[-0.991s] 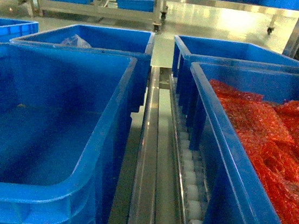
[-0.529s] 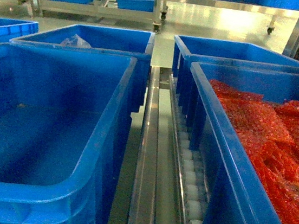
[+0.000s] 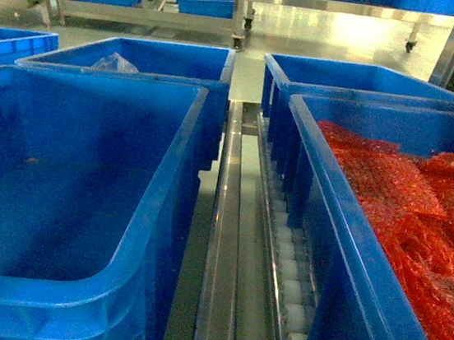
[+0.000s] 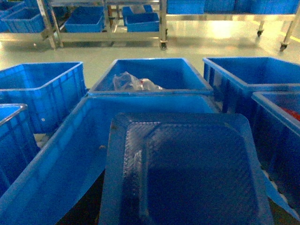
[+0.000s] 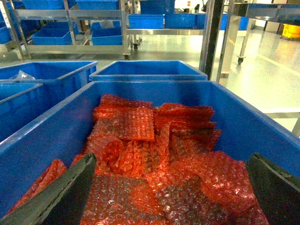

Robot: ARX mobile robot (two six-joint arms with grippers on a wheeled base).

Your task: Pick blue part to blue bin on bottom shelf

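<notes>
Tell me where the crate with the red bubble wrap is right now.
In the head view, the crate of red bubble wrap sits at near right, across the steel roller rail from the near-left blue crate.

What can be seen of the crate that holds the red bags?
The crate is bright blue plastic with a thick rim and ribbed outer wall. It sits upright at the right of the steel rail, over white rollers. Red bubble-wrap bags lie piled inside. Another blue crate stands just behind it.
</notes>
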